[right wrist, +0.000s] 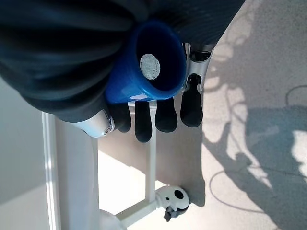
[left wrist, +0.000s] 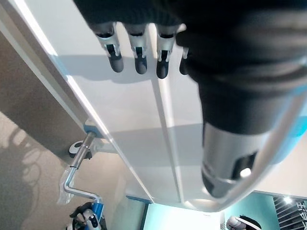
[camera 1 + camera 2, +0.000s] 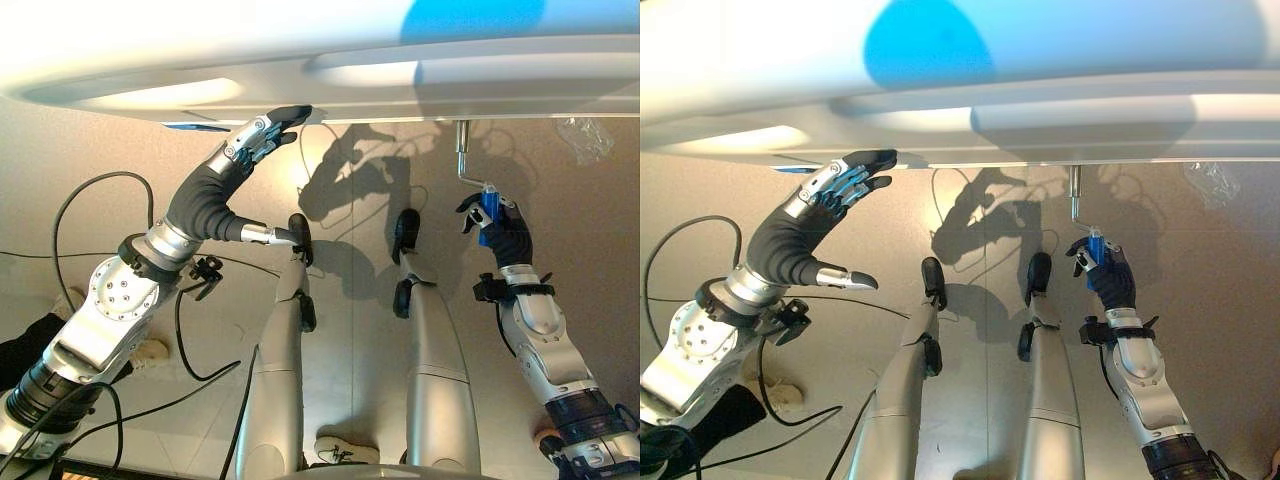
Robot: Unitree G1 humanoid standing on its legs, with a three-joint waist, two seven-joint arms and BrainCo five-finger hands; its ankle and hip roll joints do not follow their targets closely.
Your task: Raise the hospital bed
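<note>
Blue plastic marks the crank handle (image 1: 144, 72), and the right robot hand (image 3: 500, 228) has its fingers (image 1: 165, 114) curled round that grip, as the right wrist view shows from very close. From the handle, a bent metal crank rod (image 3: 463, 160) rises to the underside of the hospital bed (image 3: 330, 70), whose white footboard edge runs across the top of both eye views. The crank sits toward the robot's right, below the bed's edge and above the beige floor (image 3: 350, 380).

Farther to the robot's left, the left robot hand (image 3: 262, 135) reaches up with its fingers (image 2: 137, 60) straight and relaxed, holding nothing, their dark tips at or just beside the white bed panel; whether they touch it cannot be told. The thumb (image 3: 845, 277) points away from the fingers, toward the robot's right. In the left wrist view the crank and its blue handle (image 2: 97, 211) appear beyond the bed's long edge.
</note>
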